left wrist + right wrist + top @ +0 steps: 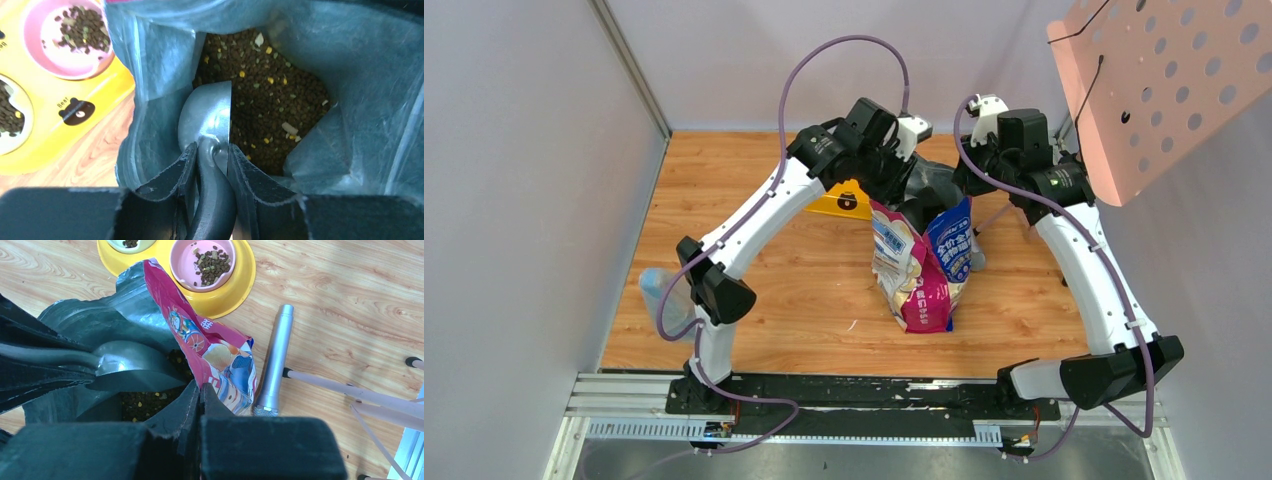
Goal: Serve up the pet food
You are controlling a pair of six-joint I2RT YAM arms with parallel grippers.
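There's the left tool (212, 159) clamped on the handle of the scoop (207, 112), its bowl down inside the open bag (150, 75) at mid-bench. The right tool (199, 390) is pinched tight on the bag's rim. The pet food (280, 95) heaps in the bag's bottom, and more sits in the pink bowl (176, 262) toward the far edge.

bright, even light, soft shadows

The scoop (207, 117) covers part of the kibble (270, 100) beneath it; its handle runs off the frame's bottom. Left of it, the yellow feeder (50, 145) is cropped.
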